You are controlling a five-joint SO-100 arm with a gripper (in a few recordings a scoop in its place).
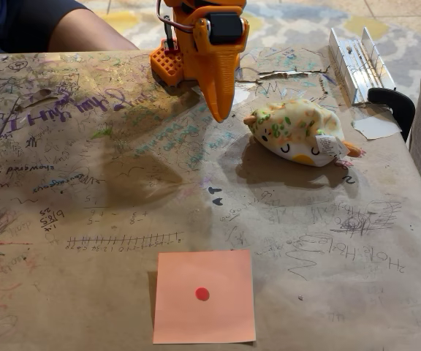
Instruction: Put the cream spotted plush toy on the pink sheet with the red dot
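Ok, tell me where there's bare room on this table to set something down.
Bare table lies left of the pink sheet and right of it too. The middle strip between the sheet and the plush toy is free. It's crowded at the far edge, around the orange hand, the toy and the white paper scrap.

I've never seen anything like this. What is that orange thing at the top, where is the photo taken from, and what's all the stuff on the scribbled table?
The orange thing is a small robot arm; its gripper, a two-finger claw, points down at the table and holds nothing. Whether it is open or shut is hard to tell. A fixed camera looks across the paper-covered table toward the arm. Right of the claw lies the cream spotted plush toy on its side. Near the front edge lies the pink sheet with the red dot, bare. A person's arm shows top left.
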